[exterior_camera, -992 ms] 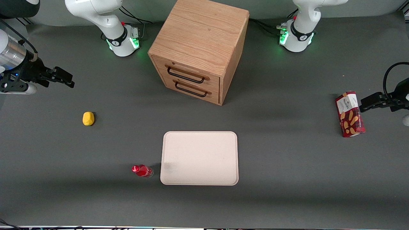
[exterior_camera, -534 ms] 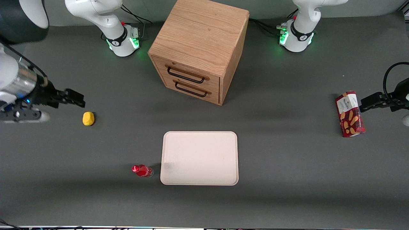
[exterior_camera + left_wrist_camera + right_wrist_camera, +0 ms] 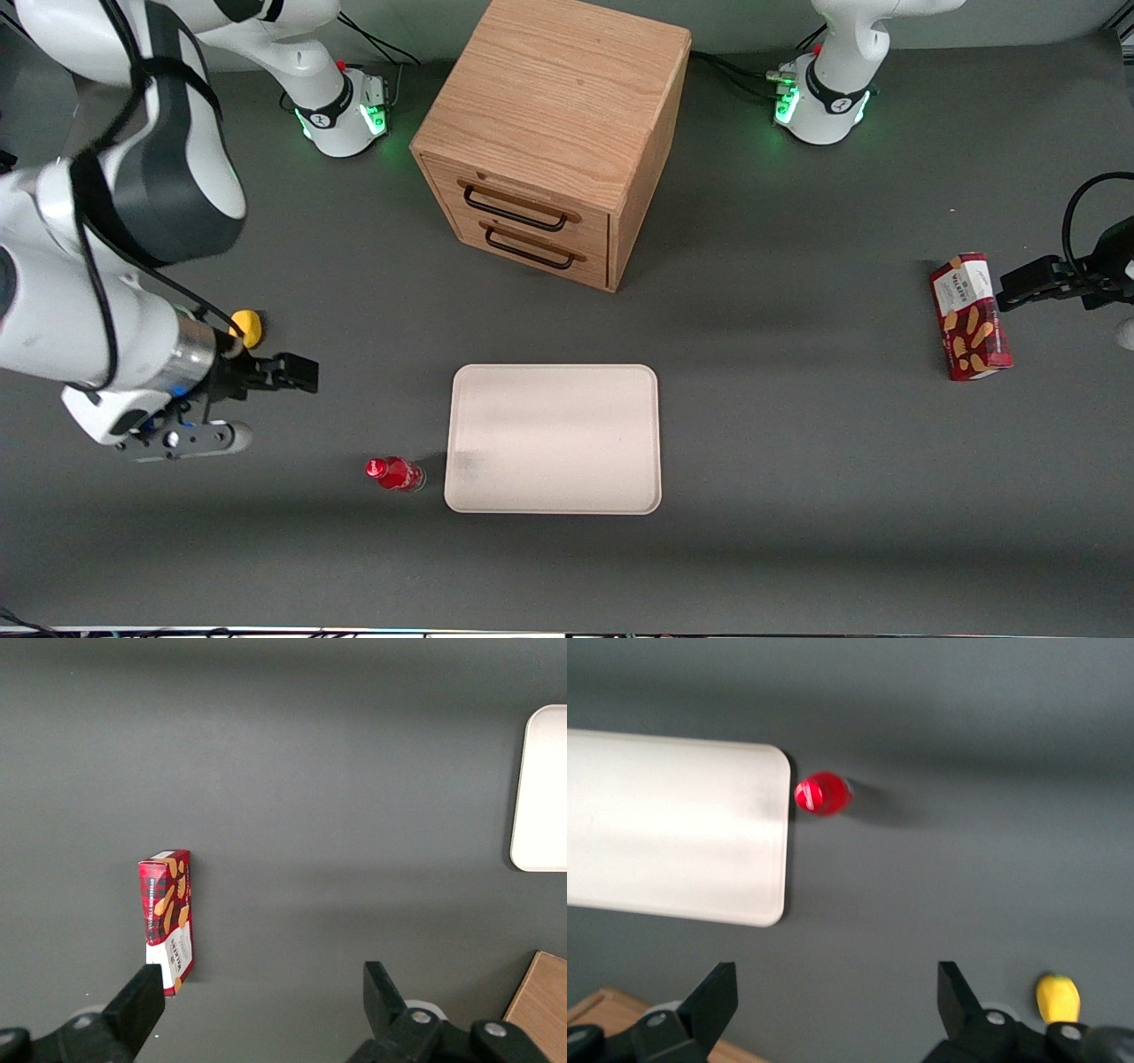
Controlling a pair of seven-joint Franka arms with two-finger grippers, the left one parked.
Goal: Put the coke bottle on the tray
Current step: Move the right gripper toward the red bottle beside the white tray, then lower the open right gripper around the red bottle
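Red-capped coke bottle [image 3: 395, 473] stands just beside the tray [image 3: 554, 439]; the gripper [image 3: 297, 373], jaws spread and empty, has swung nearer, suggesting a pick-up approach.

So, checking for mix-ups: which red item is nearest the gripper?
The coke bottle, standing beside the tray; the open gripper hovers nearby. The red biscuit box lies toward the parked arm's end.

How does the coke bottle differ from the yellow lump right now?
The coke bottle is red with a clear base and stands right beside the tray; the yellow lump is plain yellow and rounded, farther from the front camera and away from the tray. The open gripper hangs between them, its arm partly covering the lump while the bottle shows whole. Both are small and sit on the table, neither gripped.
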